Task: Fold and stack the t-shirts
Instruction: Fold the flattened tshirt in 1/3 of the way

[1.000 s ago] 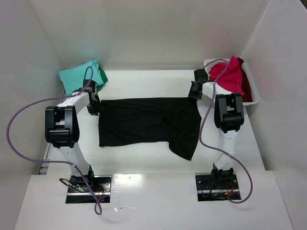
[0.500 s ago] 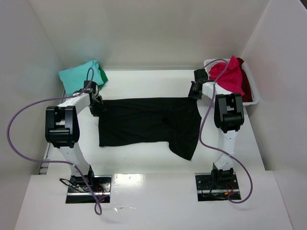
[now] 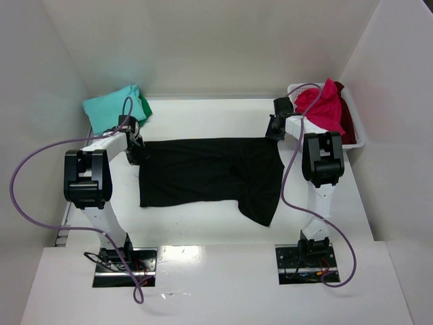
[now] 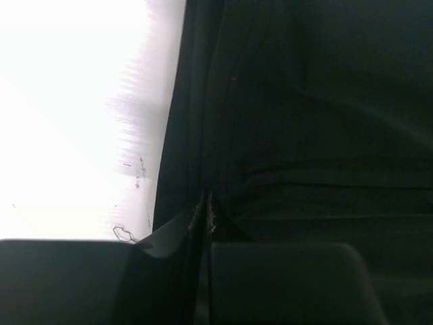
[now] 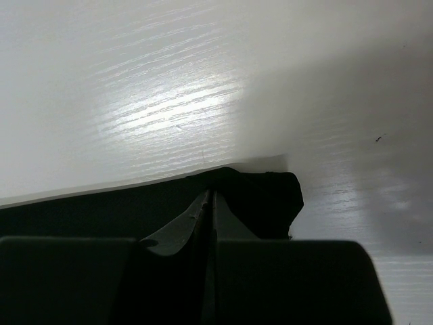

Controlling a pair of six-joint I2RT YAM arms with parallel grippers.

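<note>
A black t-shirt lies spread flat across the middle of the table, one sleeve hanging toward the near right. At its far left corner my left gripper is down on the cloth. The left wrist view shows this gripper with jaws pressed together on the dark fabric beside its edge. My right gripper sits at the far right corner. In the right wrist view it is shut on that black corner. A teal t-shirt lies folded over a green one at the back left.
A white basket at the back right holds a pink-red t-shirt and a dark red one. White walls close in the table on three sides. Purple cables loop from both arms.
My left gripper has edged slightly to the right at the shirt's corner. The right arm and the shirt have not visibly moved.
</note>
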